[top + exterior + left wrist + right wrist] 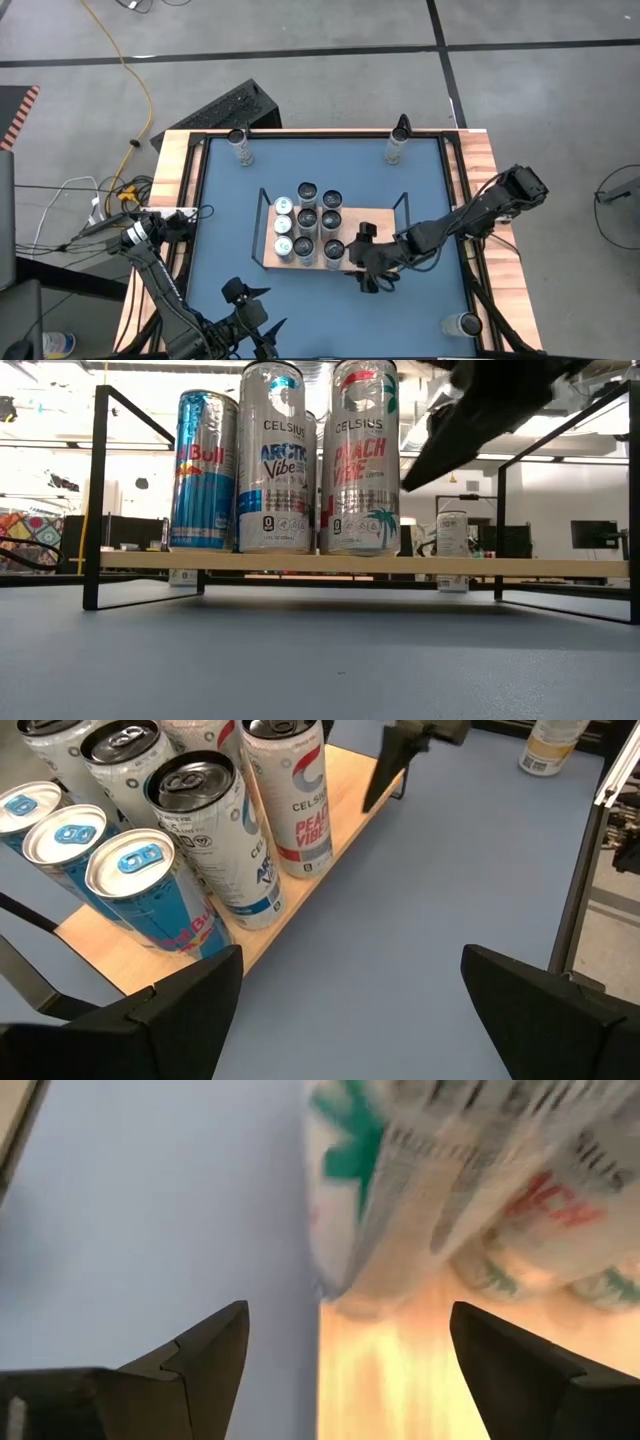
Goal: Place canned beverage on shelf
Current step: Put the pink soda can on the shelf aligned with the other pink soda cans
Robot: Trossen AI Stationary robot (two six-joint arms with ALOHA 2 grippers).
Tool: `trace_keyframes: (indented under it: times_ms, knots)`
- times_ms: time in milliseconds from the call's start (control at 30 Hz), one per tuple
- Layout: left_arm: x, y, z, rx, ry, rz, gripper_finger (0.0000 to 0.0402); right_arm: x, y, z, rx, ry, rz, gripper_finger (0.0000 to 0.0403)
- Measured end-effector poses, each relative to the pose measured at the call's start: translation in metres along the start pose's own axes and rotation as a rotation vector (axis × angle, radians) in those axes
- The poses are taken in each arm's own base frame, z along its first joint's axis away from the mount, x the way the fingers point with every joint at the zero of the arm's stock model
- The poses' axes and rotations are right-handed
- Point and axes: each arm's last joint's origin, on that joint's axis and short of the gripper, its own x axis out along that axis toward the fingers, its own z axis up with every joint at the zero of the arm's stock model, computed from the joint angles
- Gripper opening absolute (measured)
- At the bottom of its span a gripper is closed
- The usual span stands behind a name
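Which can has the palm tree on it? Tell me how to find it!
Look at the wooden shelf in the middle of the blue table. Cans stand at one end; the Peach Vibe cans are the ones nearest the bare end. They have red letters and a green palm tree.

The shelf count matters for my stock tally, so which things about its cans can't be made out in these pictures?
- Low view: the shelf shows three front cans; they hide the rows behind.
- High view: tops only, labels too small.
- Left wrist view: far cans are cut off by the edge.
- Right wrist view: the can past the right gripper is blurred.
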Motion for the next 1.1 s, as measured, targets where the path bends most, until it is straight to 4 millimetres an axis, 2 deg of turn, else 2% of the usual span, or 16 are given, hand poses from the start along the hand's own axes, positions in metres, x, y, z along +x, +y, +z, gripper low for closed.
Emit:
trace_keyframes:
  times_ms: [100, 200, 367, 533, 667, 800, 933, 1100]
  knots:
    - [0.0, 0.0, 0.0, 0.0, 0.014, -0.003, 0.0361, -0.007, 0.004, -0.003, 0.014, 0.017, 0.009, 0.0327]
    - [-0.003, 0.0, 0.003, 0.009, 0.043, -0.016, 0.0361, -0.023, 0.006, -0.001, 0.033, 0.006, 0.028, 0.0327]
    - [-0.022, 0.003, 0.03, 0.027, 0.008, -0.081, 0.0361, -0.069, 0.001, 0.011, 0.092, -0.113, 0.098, 0.0327]
    - [-0.044, 0.013, 0.062, 0.15, -0.093, -0.113, 0.0361, -0.12, -0.009, 0.018, 0.099, -0.253, 0.156, 0.0327]
    - [-0.058, 0.025, 0.082, 0.263, -0.169, -0.088, 0.0361, -0.151, -0.023, 0.016, 0.091, -0.305, 0.171, 0.0327]
    - [-0.064, 0.04, 0.093, 0.363, -0.181, -0.054, 0.0361, -0.174, -0.043, 0.006, 0.101, -0.306, 0.08, 0.0327]
    - [-0.062, 0.064, 0.105, 0.39, -0.174, 0.025, 0.0361, -0.188, -0.063, -0.007, 0.109, -0.28, -0.067, 0.0327]
    - [-0.057, 0.093, 0.12, 0.367, -0.14, 0.09, 0.0361, -0.202, -0.075, -0.007, 0.117, -0.346, -0.093, 0.0327]
